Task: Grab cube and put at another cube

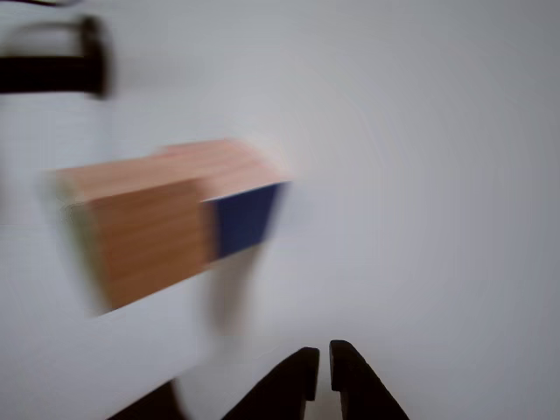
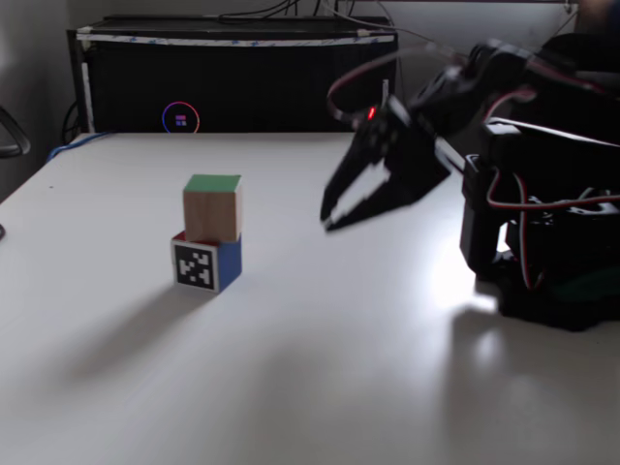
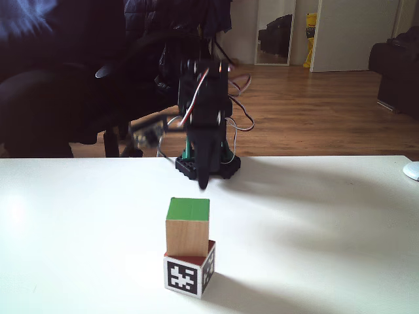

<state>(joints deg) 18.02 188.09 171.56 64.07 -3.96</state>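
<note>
Both fixed views are showing the cube [image 2: 212,206] sitting green face up on another cube [image 2: 206,263], slightly turned against it, on the white table [image 2: 320,368]. A black-and-white marker is facing the camera on the lower cube. The gripper [image 2: 329,221] is hanging in the air to the right of the stack in a fixed view, well apart from it, its jaws nearly together and holding nothing. Blurred wood and navy are filling the other view [image 1: 166,223].

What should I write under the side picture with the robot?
Green-topped cube stacked on the navy cube, pincer empty beside them.
</note>
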